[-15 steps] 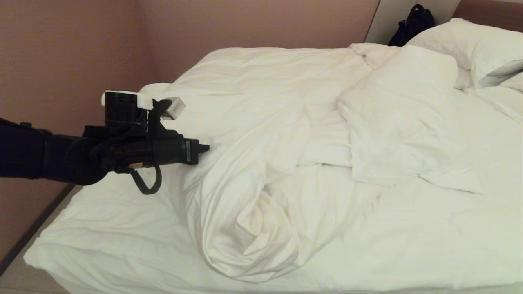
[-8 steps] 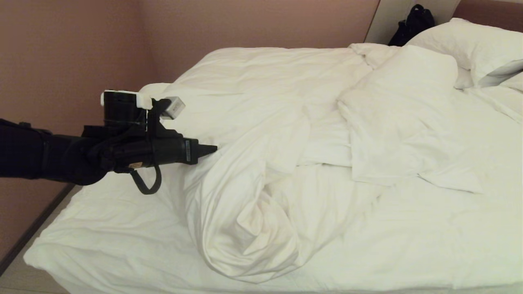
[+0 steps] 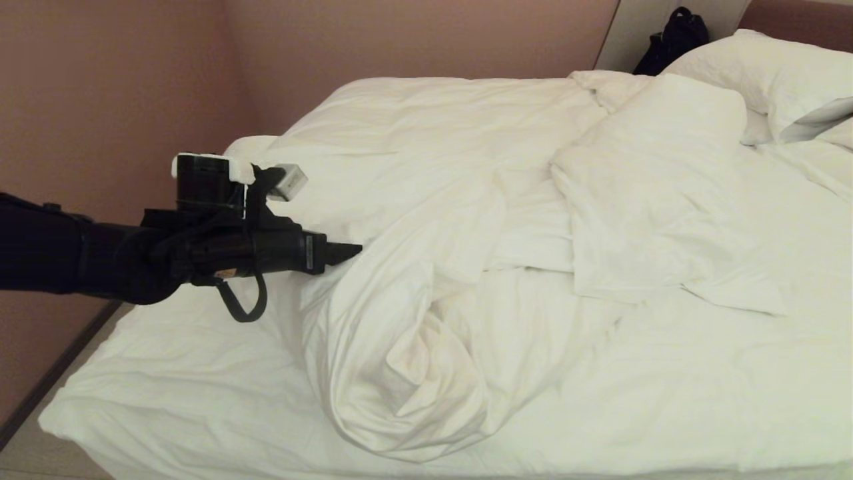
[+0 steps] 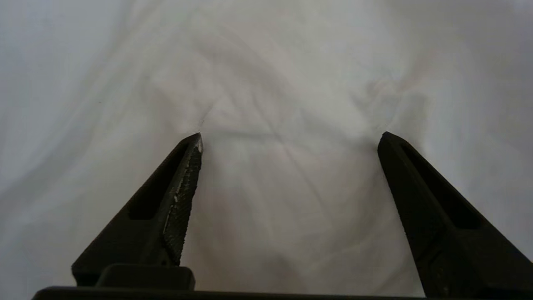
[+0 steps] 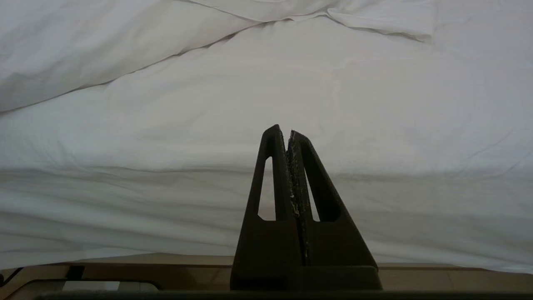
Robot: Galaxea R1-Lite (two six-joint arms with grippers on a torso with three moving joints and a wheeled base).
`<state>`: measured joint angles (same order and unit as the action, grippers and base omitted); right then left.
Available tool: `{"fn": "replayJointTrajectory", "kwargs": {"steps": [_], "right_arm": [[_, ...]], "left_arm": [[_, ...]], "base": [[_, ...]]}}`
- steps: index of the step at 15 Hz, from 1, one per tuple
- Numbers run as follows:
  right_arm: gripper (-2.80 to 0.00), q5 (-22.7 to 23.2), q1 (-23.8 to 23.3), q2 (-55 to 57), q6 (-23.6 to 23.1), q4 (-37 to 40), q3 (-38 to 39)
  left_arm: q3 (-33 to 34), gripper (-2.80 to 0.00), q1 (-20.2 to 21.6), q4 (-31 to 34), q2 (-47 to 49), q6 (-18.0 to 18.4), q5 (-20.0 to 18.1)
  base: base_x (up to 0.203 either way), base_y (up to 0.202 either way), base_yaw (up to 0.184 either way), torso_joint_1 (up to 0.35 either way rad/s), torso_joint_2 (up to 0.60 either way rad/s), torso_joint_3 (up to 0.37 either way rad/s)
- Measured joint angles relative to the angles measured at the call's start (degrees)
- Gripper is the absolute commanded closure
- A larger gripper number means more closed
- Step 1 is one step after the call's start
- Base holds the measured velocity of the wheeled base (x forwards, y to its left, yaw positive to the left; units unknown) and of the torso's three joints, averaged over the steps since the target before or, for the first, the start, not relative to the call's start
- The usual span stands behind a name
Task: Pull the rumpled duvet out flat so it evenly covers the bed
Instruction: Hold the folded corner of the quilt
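The duvet (image 3: 426,280) lies rumpled on the bed (image 3: 66,373), bunched into a thick rolled fold running from the middle toward the foot edge. The left tool (image 4: 289,137) reaches in from the bed's left side, its fingers (image 4: 183,183) spread wide and pressing against the fold, gripping nothing. The right tool (image 5: 288,130) hangs pinched closed and empty beside the near edge.
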<state>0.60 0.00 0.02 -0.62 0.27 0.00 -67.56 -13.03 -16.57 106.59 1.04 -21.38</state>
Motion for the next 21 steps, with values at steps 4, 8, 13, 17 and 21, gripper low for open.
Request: {"fn": "replayJointTrajectory", "kwargs": {"steps": [4, 8, 13, 17, 21], "right_arm": [[0.00, 0.00, 0.00, 0.00, -0.06, 0.00, 0.00], [0.00, 0.00, 0.00, 0.00, 0.02, 0.00, 0.00], [0.00, -0.02, 0.00, 0.00, 0.04, 0.00, 0.00], [0.00, 0.00, 0.00, 0.00, 0.05, -0.01, 0.00], [0.00, 0.00, 0.00, 0.00, 0.05, 0.00, 0.00]], "left_arm": [[-0.38, -2.80, -0.06, 0.19, 2.65, 1.90, 0.02], [-2.53, -2.80, -0.28, 8.42, 3.58, 4.28, 0.11], [-12.96, -2.80, -0.37, 29.82, 4.23, 4.39, 2.09], [-17.38, -2.80, -1.06, 38.87, 5.31, 4.47, 3.23], [-18.46, -2.80, -1.96, 40.62, 7.70, 6.37, 3.15]], "base": [[0.000, 0.000, 0.000, 0.000, 0.00, 0.000], [0.000, 0.000, 0.000, 0.000, 0.00, 0.000], [0.000, 0.000, 0.000, 0.000, 0.00, 0.000], [0.000, 0.000, 0.000, 0.000, 0.00, 0.000], [0.000, 0.000, 0.000, 0.000, 0.00, 0.000]]}}
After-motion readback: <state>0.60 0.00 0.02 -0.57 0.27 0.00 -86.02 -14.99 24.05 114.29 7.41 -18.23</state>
